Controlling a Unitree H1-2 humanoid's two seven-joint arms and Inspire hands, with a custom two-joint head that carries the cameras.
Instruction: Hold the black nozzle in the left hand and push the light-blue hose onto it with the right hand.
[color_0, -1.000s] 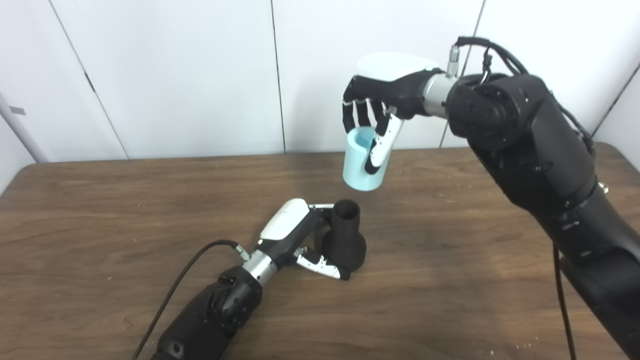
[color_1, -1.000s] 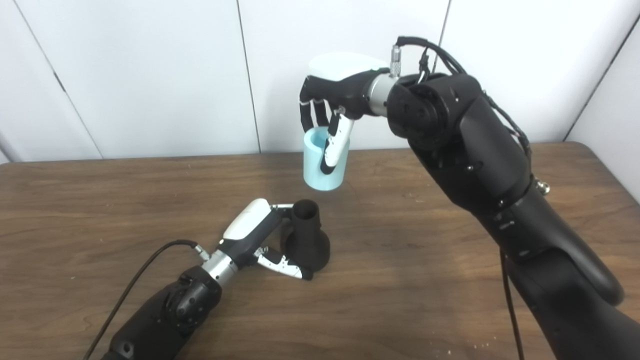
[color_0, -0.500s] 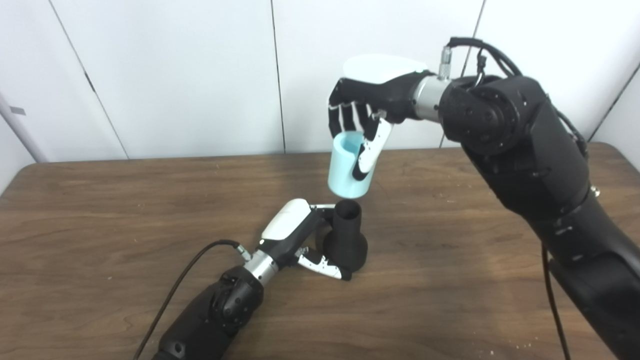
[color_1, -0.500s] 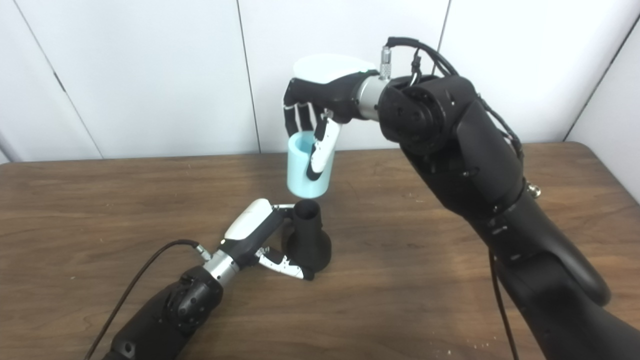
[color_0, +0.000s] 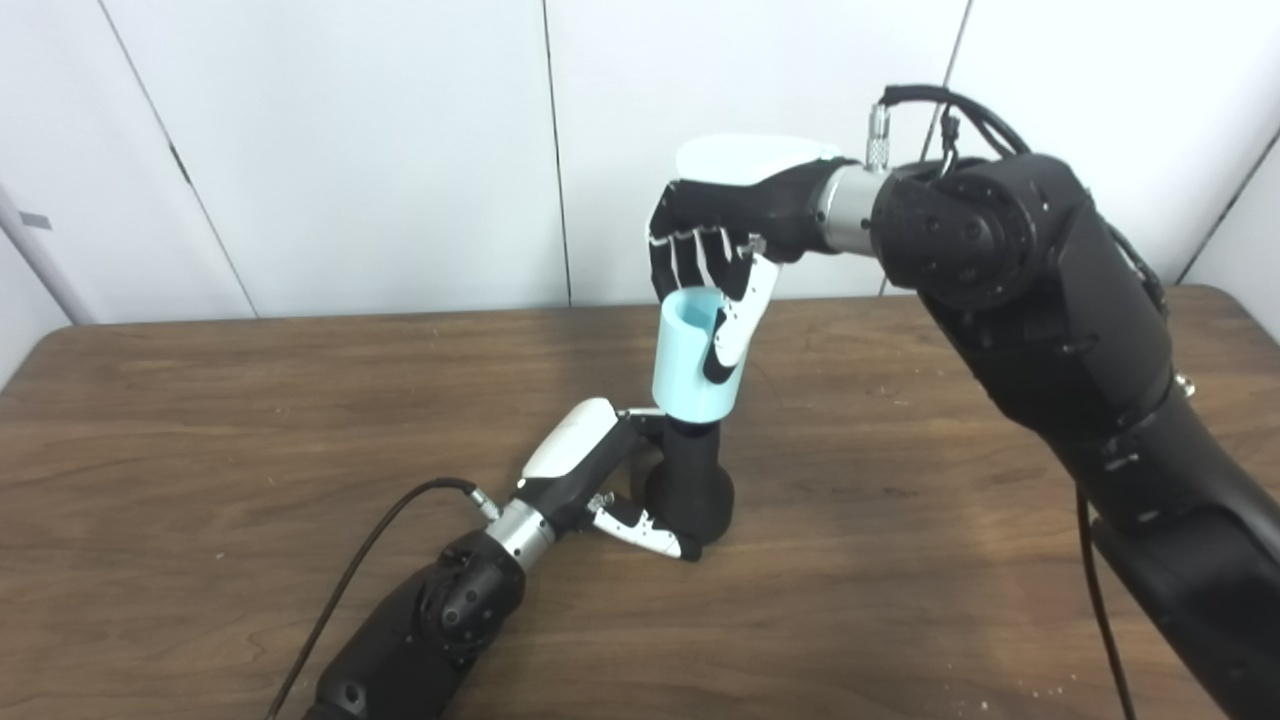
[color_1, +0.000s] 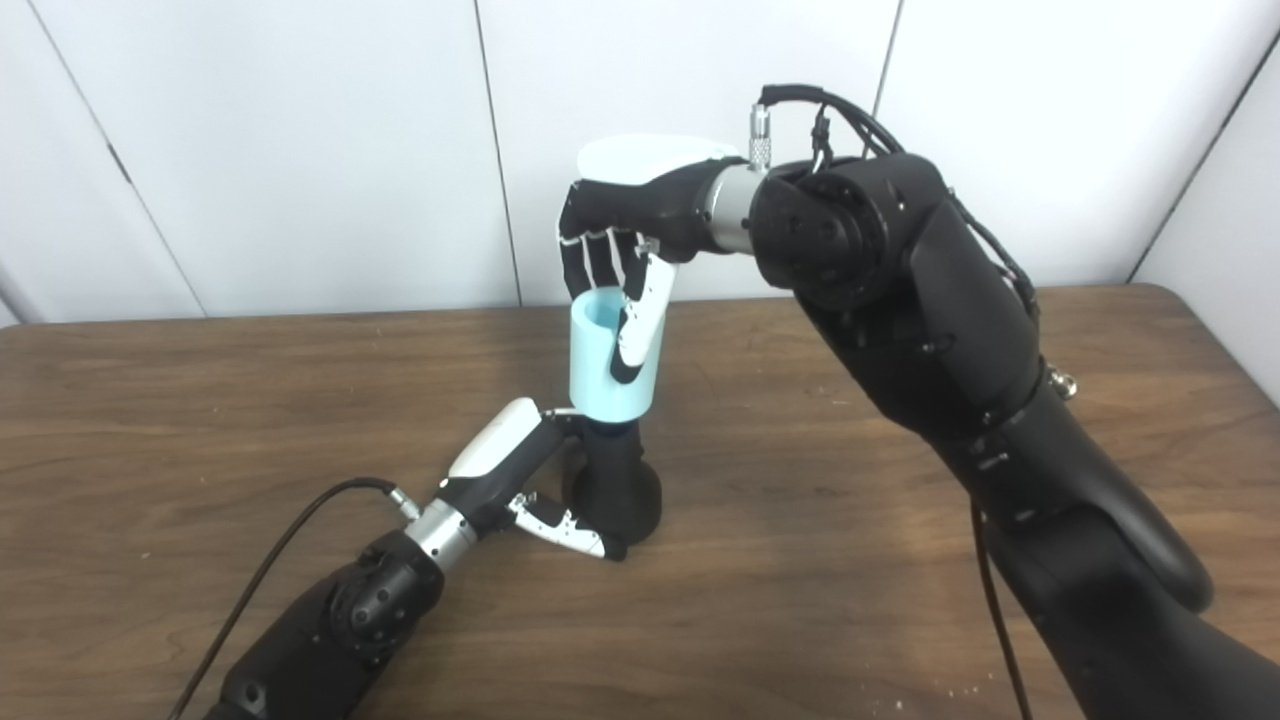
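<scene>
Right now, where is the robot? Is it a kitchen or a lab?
Probably a lab or test room, not a kitchen: a bare wooden table, plain white wall panels, and only a black nozzle and light-blue hose to work on.

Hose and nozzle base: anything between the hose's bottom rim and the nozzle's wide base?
Only the black nozzle's own narrow neck, bare, in both eye views. The light-blue hose covers its top; the left hand grips beside the base.

The black nozzle (color_0: 692, 480) stands upright near the middle of the tabletop, wide flared base down, narrow neck pointing to twelve o'clock. The light-blue hose (color_0: 692, 355), a short, smooth, open-ended tube, sits directly over it at twelve o'clock, nearly vertical. Its lower rim covers the nozzle's top, so the neck's mouth is hidden inside.
</scene>
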